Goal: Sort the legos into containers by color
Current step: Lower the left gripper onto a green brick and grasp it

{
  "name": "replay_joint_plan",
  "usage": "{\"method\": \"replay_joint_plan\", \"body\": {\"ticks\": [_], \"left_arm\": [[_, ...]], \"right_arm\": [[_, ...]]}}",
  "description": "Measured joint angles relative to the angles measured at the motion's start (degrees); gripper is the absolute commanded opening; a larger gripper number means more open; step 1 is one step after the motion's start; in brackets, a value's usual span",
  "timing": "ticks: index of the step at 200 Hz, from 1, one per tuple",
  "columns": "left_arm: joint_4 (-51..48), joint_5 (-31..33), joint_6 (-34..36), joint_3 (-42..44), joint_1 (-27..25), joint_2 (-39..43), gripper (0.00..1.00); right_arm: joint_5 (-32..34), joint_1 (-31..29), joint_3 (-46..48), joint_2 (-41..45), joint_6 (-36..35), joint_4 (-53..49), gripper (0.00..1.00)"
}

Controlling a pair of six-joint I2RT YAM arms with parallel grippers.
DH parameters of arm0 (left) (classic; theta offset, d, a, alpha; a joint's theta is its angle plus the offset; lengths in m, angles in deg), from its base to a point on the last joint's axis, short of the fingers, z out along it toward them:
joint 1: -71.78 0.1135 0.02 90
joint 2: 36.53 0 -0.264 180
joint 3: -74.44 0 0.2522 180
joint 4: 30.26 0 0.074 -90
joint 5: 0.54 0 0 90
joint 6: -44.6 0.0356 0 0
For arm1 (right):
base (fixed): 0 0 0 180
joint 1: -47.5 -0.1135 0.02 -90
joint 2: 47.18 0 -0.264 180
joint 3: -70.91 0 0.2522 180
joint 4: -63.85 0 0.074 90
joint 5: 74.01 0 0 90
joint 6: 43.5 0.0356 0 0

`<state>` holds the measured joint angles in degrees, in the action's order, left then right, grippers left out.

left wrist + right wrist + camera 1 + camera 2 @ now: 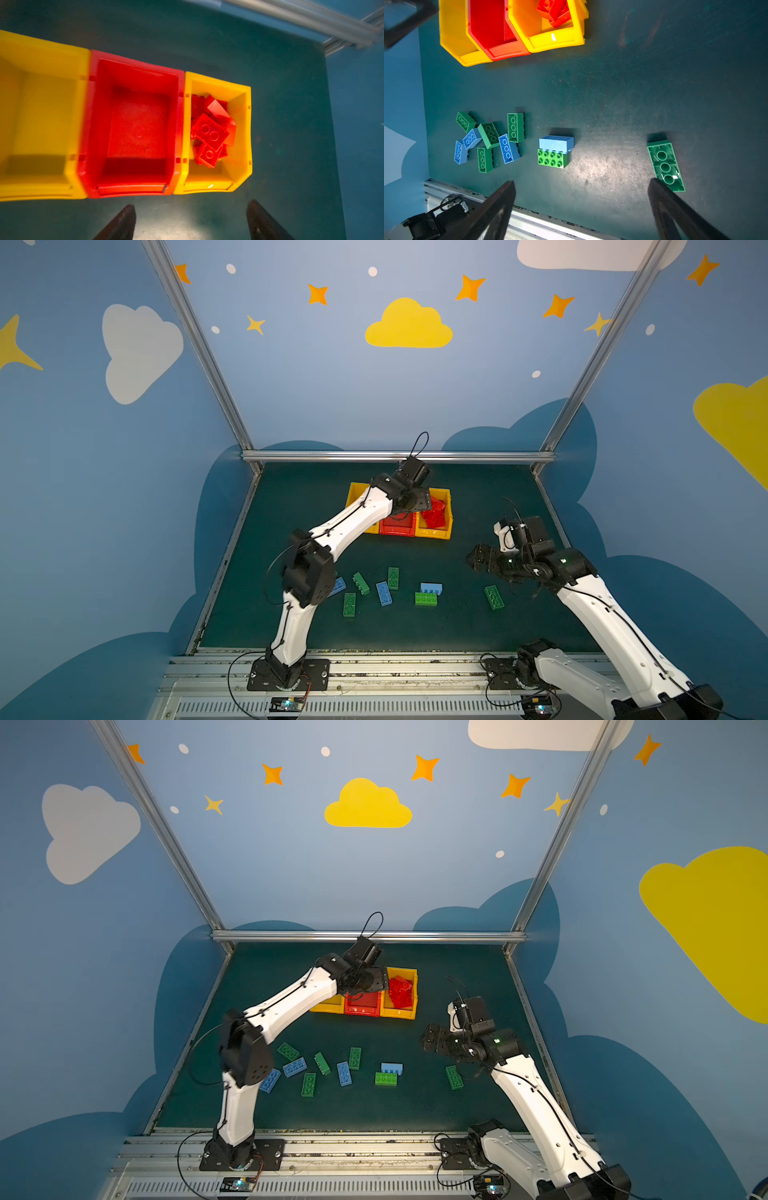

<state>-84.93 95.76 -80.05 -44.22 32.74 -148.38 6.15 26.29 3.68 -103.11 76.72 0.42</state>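
My left tool point(191, 203) and right tool point(582, 180) are spread, empty. Three bins point(137, 188); before them six green legos point(516, 127), four blue legos point(508, 148); red pile point(209, 133) uncountable.

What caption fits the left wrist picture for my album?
Open left gripper hovers by three joined bins; red legos piled in one yellow end bin.

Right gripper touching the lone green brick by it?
Apart. In both top views bare mat shows between the open right gripper and the lone green brick; the right wrist view's overlap is only perspective.
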Motion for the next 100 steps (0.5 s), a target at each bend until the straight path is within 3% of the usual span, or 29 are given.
{"method": "replay_joint_plan", "body": {"ticks": [48, 77, 100], "left_arm": [[1.9, 10.4, -3.7, 34.5, 1.6, 27.2, 0.88], [2.6, 11.6, -7.7, 52.3, 8.3, 38.8, 0.87], [3.3, 11.1, -9.4, 59.4, 13.9, 42.7, 0.87]], "right_arm": [[-0.1, -3.8, 0.0, -0.4, 1.4, 0.6, 0.97], [0.5, -8.1, -1.2, -4.7, 2.4, 1.8, 0.97], [1.1, -12.0, -3.7, -9.4, 2.6, 3.3, 0.97]]}}
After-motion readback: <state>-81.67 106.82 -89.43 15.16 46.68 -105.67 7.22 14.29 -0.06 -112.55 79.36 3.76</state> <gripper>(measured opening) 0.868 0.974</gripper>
